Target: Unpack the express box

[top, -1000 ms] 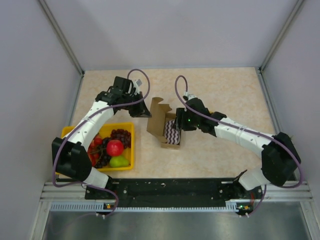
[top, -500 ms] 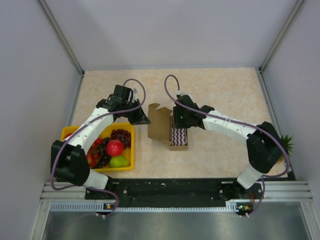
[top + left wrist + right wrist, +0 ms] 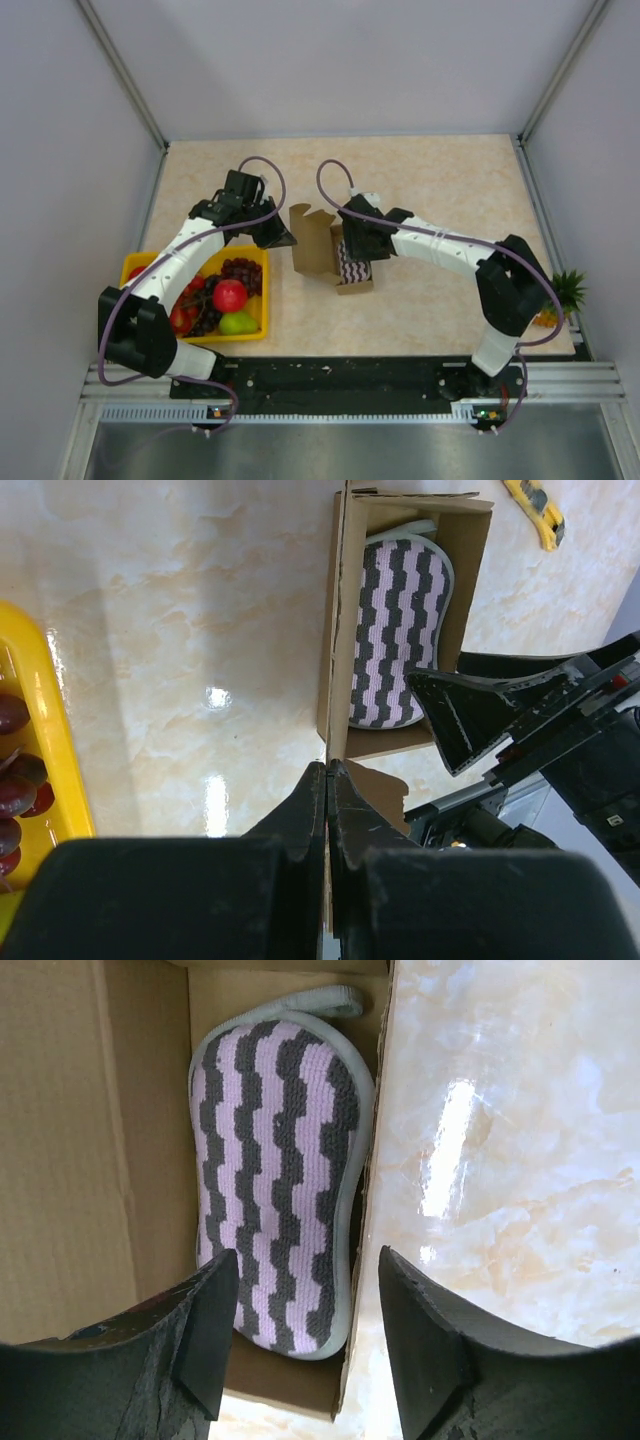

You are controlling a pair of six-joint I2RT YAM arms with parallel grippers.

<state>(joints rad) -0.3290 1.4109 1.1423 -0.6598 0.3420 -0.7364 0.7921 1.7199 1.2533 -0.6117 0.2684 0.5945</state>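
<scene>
Logging the box first: the express box (image 3: 312,245) sits mid-table (image 3: 440,180), just right of the yellow fruit tray (image 3: 266,300). Its lid flap stands up on the tray side and its body is open to the top.

The striped pouch (image 3: 275,1170) lies flat inside and covers most of the floor.

- **Left gripper** (image 3: 327,770): pinched tight on the flap's edge, cardboard between its fingers. I read this as holding the lid back.
- **Right gripper** (image 3: 305,1260): hangs over the box's near end, jaws parted, nothing between them. It is the nearer free arm.

Key relation: the pouch's long axis runs straight away from the right gripper, so the jaw gap spans its short width.

One finger is above the pouch. The other sits just past the box's outer wall. I would nudge toward the flap before descending.
</scene>
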